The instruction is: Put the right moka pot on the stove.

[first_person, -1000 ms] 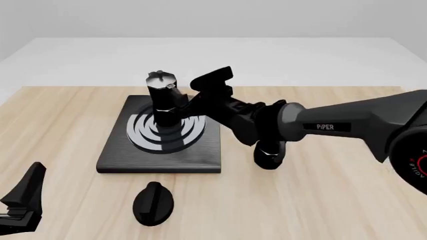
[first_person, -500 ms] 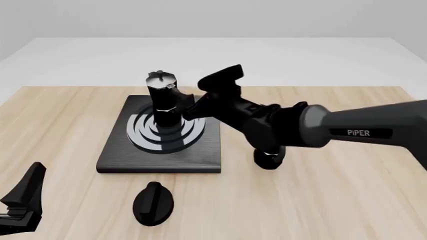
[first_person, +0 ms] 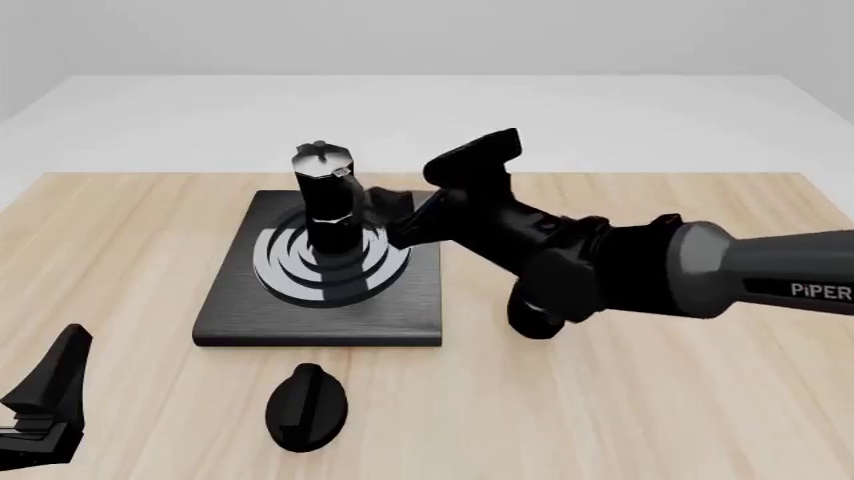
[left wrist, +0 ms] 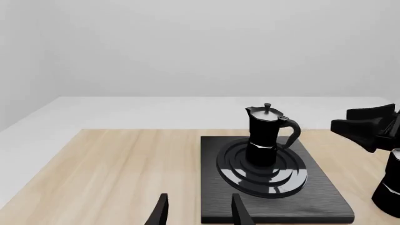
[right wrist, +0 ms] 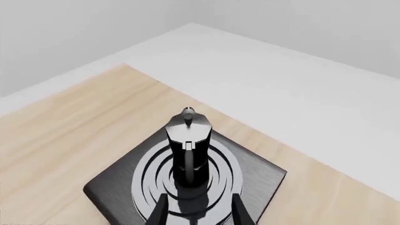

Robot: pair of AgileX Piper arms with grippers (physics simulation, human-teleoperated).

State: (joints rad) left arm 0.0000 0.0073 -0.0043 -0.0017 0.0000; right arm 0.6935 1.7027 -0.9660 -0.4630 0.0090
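Observation:
The left moka pot (first_person: 324,195), black with a silvery knobbed lid, stands upright on the burner rings of the stove (first_person: 267,322), its handle pointing toward my right gripper (first_person: 390,218). That gripper is open and empty, a short way off the handle. From the right wrist the pot (right wrist: 188,140) shows just beyond the spread fingertips (right wrist: 240,213). My left gripper (first_person: 51,395) rests open at the table's near left corner. The left wrist view also takes in the pot (left wrist: 265,136) on the stove (left wrist: 325,199).
A second near-identical pot (first_person: 538,318) stands on the table right of the stove, mostly hidden under my right arm; it also shows in the left wrist view (left wrist: 390,187). A small black oval knob (first_person: 307,405) lies in front of the stove.
My right gripper has drawn back to the right, away from the pot's handle. The pot on the burner and the left arm have not moved.

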